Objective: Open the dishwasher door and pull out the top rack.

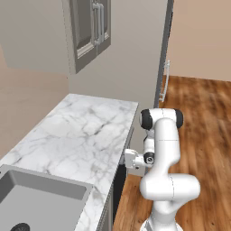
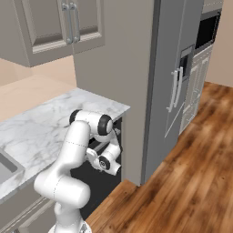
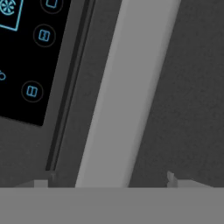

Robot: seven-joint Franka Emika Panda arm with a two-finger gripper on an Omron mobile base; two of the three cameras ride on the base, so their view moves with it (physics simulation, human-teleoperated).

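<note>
Reaching for the dishwasher door (image 2: 98, 175), shut under the counter (image 1: 85, 135); gripper (image 3: 107, 183) is spreading wide astride its handle (image 3: 127, 92), running 12 to 6. Next: closing, pulling door down.

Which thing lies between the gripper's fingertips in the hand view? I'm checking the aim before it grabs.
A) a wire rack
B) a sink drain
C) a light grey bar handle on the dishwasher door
C: the light grey handle runs up between the open gripper tips, across the dark dishwasher door.
</note>
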